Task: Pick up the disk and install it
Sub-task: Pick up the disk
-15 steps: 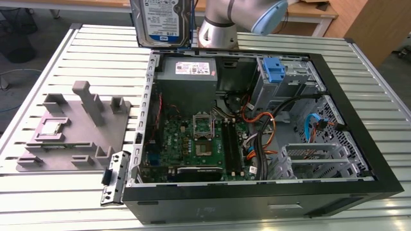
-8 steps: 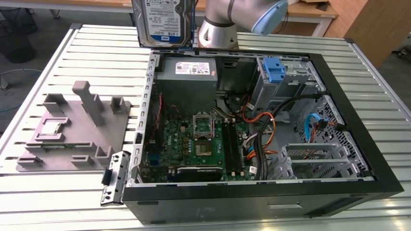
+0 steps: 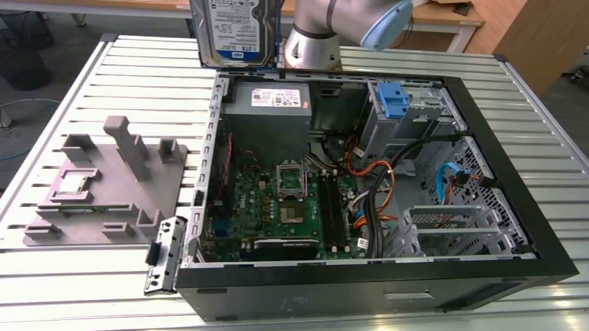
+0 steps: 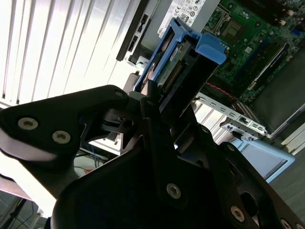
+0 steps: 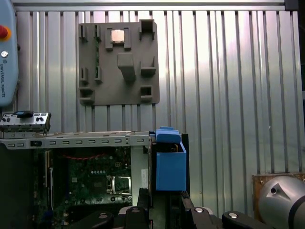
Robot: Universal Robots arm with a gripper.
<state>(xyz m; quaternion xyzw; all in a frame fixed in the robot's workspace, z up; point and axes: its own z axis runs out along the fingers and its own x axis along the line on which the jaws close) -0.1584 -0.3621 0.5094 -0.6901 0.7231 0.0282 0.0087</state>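
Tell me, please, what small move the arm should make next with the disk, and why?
Probably carry the disk toward the exterior view's right, until it hangs over the empty silver drive cage at the case's near right. The tool is shut on the disk, holding it upright above the open case's far edge, near the power supply, not yet over that cage.

In the exterior view, at 12 o'clock, the arm's silver-grey cylindrical metal joint (image 3: 311, 43) carries a rounded light-blue plastic cap (image 3: 387, 19) at its 2 o'clock. The black matte gripper (image 4: 167, 107) is made of broad flat plates, fixed with round silver screw heads (image 4: 61, 137); 2 sit side by side on 1 plate.
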